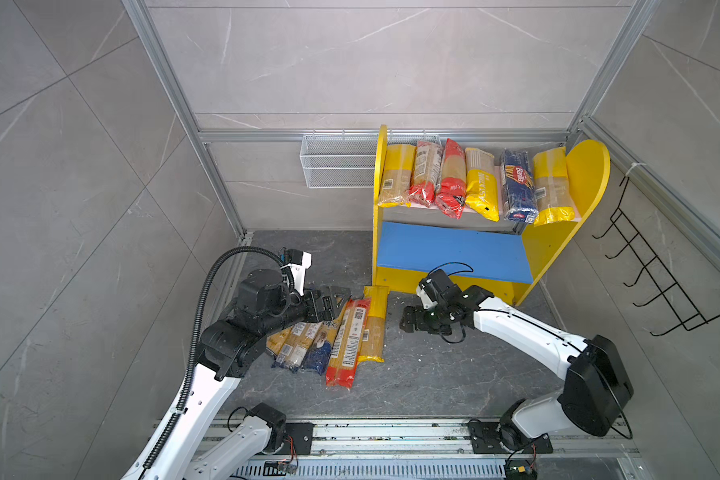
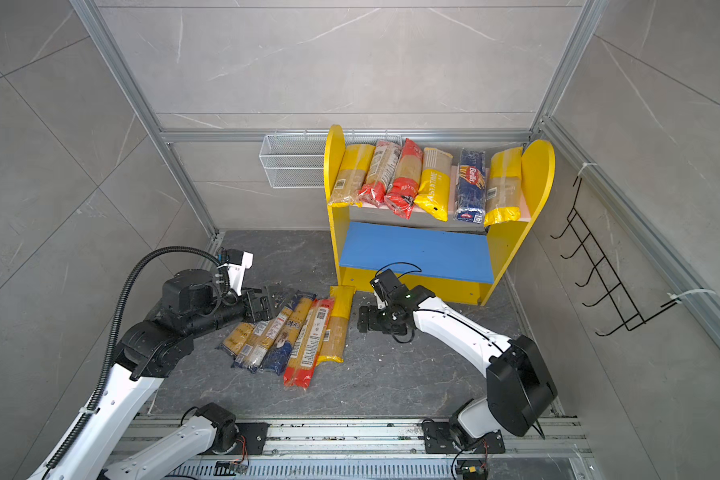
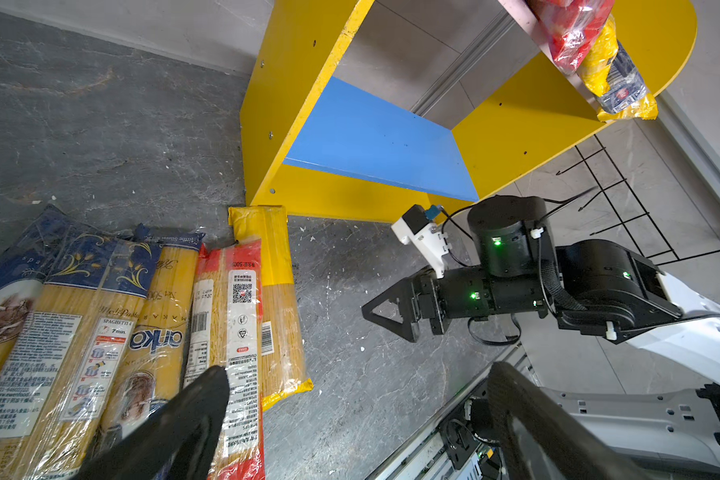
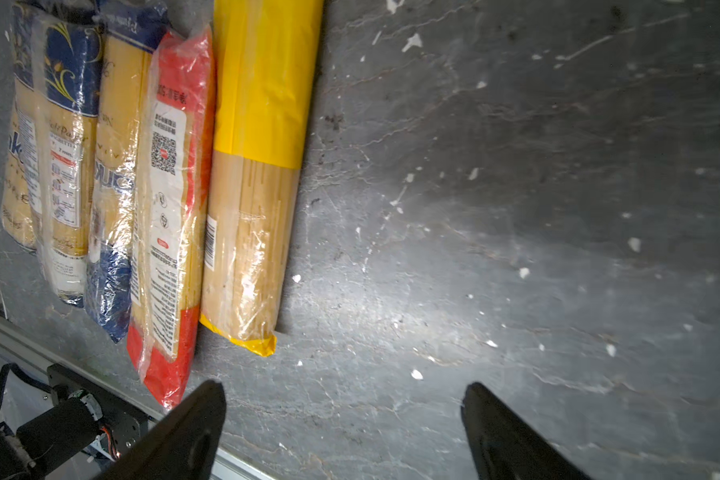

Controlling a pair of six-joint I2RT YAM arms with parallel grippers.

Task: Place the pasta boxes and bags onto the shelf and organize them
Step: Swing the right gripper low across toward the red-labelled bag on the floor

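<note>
1. Nearest are two arms with one gripper each. The left gripper (image 1: 334, 300) sits left of centre in both top views, over the upper ends of the floor packets. Its wrist view shows the jaws spread wide with nothing between them, and one finger (image 3: 184, 424) crosses the red packet (image 3: 233, 332) in frame.
2. The right gripper (image 1: 408, 322) is at centre frame, low over the bare grey floor (image 4: 516, 208). Its jaws are apart and hold nothing. It is just beside the yellow packet (image 4: 254, 187) and not touching it. Only the left wrist view shows this gripper side-on (image 3: 381, 309).
3. Five floor packets lie side by side at lower centre, edges touching or overlapping. There are three blue-ended packets (image 1: 298, 347), then the red packet, then the yellow packet.
4. In the top views the left gripper covers part of the upper blue ends, while the left wrist view shows all three. Both wrist views show the red packet's QR code, which is too small to read from above.
5. The yellow packet's far end reaches the foot of the shelf (image 1: 587, 174); whether they touch I cannot tell.
6. The one shelf stands right of centre, with its blue lower board (image 1: 449, 249) in front.
7. Six shelf packets rest on the pink upper board (image 3: 516, 16), their ends overhanging its front. From the left they are yellow (image 1: 395, 174), red-and-clear (image 1: 425, 172), red (image 1: 449, 178), yellow (image 1: 481, 183), dark blue (image 1: 516, 187) and yellow (image 1: 551, 187). Only the top views show all six.
8. Farthest are one white wire basket (image 1: 337, 166) on the back wall and one black hook rack (image 1: 657, 274) at right.
</note>
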